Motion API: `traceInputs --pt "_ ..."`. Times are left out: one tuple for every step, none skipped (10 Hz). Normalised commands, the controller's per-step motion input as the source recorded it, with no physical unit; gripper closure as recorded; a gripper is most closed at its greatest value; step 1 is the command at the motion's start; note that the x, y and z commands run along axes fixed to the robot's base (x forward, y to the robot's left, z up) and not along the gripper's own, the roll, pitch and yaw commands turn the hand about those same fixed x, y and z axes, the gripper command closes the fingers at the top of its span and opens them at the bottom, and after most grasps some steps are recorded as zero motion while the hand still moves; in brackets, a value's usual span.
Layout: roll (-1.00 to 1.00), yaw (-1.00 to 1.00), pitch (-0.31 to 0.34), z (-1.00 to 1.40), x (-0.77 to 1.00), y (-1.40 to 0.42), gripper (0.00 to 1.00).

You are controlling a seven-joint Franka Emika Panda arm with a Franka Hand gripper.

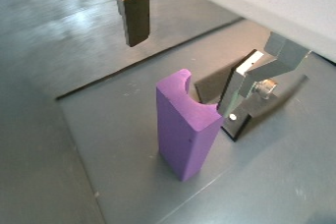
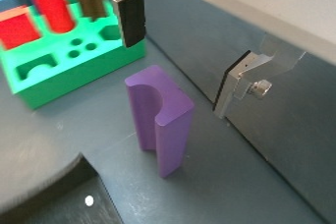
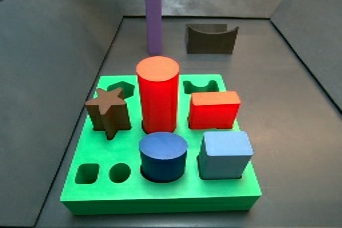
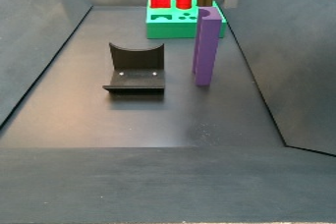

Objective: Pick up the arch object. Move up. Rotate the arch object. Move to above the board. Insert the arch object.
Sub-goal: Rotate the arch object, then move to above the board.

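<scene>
Purple and rigid-looking, the arch object (image 4: pixel 207 45) stands upright on the dark floor, nearer the side camera than the board (image 4: pixel 184 25), which lies just behind it, and beside the dark olive-brown notched block (image 4: pixel 134 69), a little apart from it. It reads as a hard, smooth moulded piece, probably light for its height, and being tall on a small foot it would likely tip if nudged from the side; the faces look slick, so I judge a firm squeeze across its thin dimension, fairly high on the body and clear of the curved notch seen in a wrist view (image 1: pixel 184 120), to be the safest hold. Beyond the arch object, the board carries a red cylinder (image 3: pixel 158 92), a red cube (image 3: pixel 214 109), a blue cylinder (image 3: pixel 163 156), a light blue cube (image 3: pixel 227 155) and a brown star (image 3: pixel 107 110), with open cut-outs left among them. The gripper (image 2: pixel 122 7) hangs roughly above the arch object, not touching it. Both silver fingers with their dark pads show in both wrist views, with nothing against them, and the jaws stand fully open. The fixture (image 1: pixel 256 85) stands close beside the arch object.
</scene>
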Motion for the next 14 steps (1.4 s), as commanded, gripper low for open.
traceInputs --pt "0.02 -0.74 0.065 -0.01 0.02 0.02 0.00" --pt "0.02 -0.50 0.064 -0.01 0.02 0.02 0.00" --pt "0.02 -0.33 0.064 -0.01 0.02 0.02 0.00" --pt "0.01 -0.18 0.064 -1.00 0.00 0.00 0.00" --pt "0.01 -0.11 0.050 -1.00 0.01 0.00 0.00" --pt "0.01 -0.06 0.007 -1.00 0.03 0.00 0.00" --pt "0.01 -0.06 -0.004 -1.00 0.03 0.00 0.00" --pt "0.00 -0.05 -0.032 -0.81 0.02 0.01 0.00" --pt "-0.01 -0.04 -0.041 -0.64 0.01 0.01 0.00" --pt "-0.02 -0.04 -0.048 -0.42 0.01 0.01 0.00" --pt "-0.02 -0.04 -0.050 -0.32 0.01 0.01 0.00" --pt "-0.03 -0.03 -0.057 0.00 0.00 0.00 1.00" --pt "-0.42 -0.13 0.014 1.00 -0.18 -0.11 1.00" --pt "-0.42 -0.13 0.019 1.00 -0.18 -0.11 1.00"
